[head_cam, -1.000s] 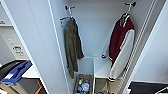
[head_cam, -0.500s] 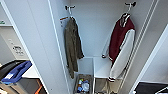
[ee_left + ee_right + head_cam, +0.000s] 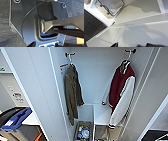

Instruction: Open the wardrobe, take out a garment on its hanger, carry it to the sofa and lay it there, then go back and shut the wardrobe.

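Right wrist view: two dark tips of the right pincer (image 3: 130, 44) are seen apart at the picture's edge, with nothing between them; whether it is fully open cannot be told. Past them lie white panels of the wardrobe (image 3: 136, 13), a wicker basket (image 3: 102, 10) with a dark-rimmed liner, and dark floor (image 3: 92, 25). In the left wrist view the left pincer (image 3: 43, 44) is seen as dark tips against the robot's own plate, and its state cannot be told.

In the head view the wardrobe (image 3: 32, 92) is seen open, its doors swung wide. The garment (image 3: 121, 94), maroon with white sleeves, is hung at the right on its hanger (image 3: 129, 55), whose hook is caught on a dark peg. An olive jacket (image 3: 73, 92) is hung at the left. Below, a bin (image 3: 83, 132) of small items is seen. A blue box (image 3: 16, 119) is seen outside, at the left.
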You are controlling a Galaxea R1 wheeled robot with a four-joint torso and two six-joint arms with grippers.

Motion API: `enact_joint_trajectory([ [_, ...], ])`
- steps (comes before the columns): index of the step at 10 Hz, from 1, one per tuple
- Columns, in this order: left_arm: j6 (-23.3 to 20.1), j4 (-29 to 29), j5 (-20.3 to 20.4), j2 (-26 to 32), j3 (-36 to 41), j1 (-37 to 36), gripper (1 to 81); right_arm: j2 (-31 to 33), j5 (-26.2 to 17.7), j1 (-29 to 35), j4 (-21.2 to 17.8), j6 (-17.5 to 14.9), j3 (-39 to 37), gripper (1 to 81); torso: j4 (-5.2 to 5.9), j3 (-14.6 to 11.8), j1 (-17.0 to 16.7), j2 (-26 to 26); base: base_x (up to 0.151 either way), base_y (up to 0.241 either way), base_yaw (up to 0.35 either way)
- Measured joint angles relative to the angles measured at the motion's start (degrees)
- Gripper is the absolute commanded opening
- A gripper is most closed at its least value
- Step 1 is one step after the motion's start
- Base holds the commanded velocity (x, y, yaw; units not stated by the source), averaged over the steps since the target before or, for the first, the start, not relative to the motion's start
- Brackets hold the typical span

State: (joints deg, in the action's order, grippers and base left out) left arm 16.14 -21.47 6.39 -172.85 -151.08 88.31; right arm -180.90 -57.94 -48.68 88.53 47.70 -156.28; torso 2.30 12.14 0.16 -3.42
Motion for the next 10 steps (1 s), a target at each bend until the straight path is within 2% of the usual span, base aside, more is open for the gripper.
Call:
enact_joint_trajectory([
  [1,0.00,-0.02,0.02,0.00,0.02,0.02,81.1,1.32,0.43,-0.49,-0.22,-0.49,-1.16,81.1,0.00,0.00,0.00,0.00,0.000,0.000,0.000],
  [4,0.00,-0.06,0.00,0.00,0.00,0.02,81.1,5.92,2.88,-0.83,-1.49,1.50,-1.57,81.1,0.00,0.00,0.00,0.00,0.000,0.000,0.000],
  [6,0.00,-0.11,0.02,0.00,0.00,0.02,81.1,10.00,3.62,-2.21,-3.77,2.65,-1.22,81.1,0.00,0.00,0.00,0.00,0.000,0.000,0.000],
  [7,-0.02,-0.13,0.00,0.00,0.00,0.02,81.1,10.67,5.69,-3.58,-4.72,2.79,-0.89,81.1,0.00,0.00,0.00,0.00,0.000,0.000,0.000],
  [10,-0.02,-0.16,0.02,0.11,0.00,0.00,81.1,9.18,22.58,-6.34,-6.89,2.88,2.34,81.1,0.00,0.00,0.00,0.00,0.000,0.000,0.000],
])
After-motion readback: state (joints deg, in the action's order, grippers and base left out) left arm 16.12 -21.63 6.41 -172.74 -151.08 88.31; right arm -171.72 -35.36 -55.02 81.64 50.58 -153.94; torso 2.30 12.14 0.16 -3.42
